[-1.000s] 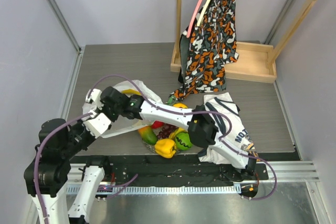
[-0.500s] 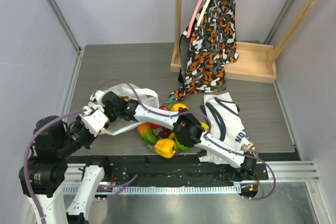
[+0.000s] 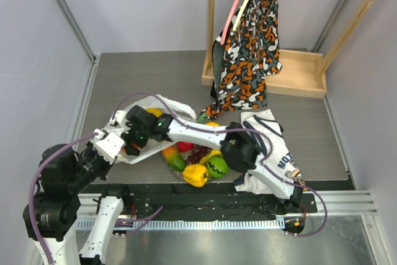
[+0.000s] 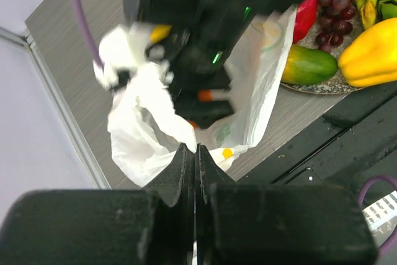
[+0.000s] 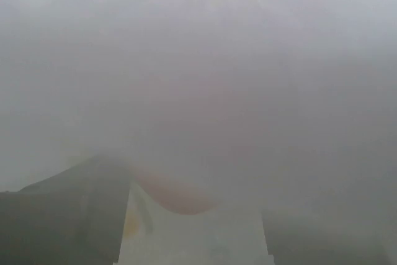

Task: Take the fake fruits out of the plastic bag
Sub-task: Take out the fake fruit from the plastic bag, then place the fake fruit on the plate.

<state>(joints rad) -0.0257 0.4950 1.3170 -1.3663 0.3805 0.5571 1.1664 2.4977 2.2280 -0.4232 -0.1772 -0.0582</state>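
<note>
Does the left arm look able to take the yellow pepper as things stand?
Probably not yet: the left pincer is shut on the plastic bag, though the yellow pepper lies uncovered nearby.

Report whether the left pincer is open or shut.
Shut. The left pincer has its fingers pressed together on the edge of the plastic bag.

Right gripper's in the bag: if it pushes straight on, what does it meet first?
Right gripper likely meets the blurred orange shape just ahead, probably a fruit; bag film hazes its view, so depth is unclear.
</note>
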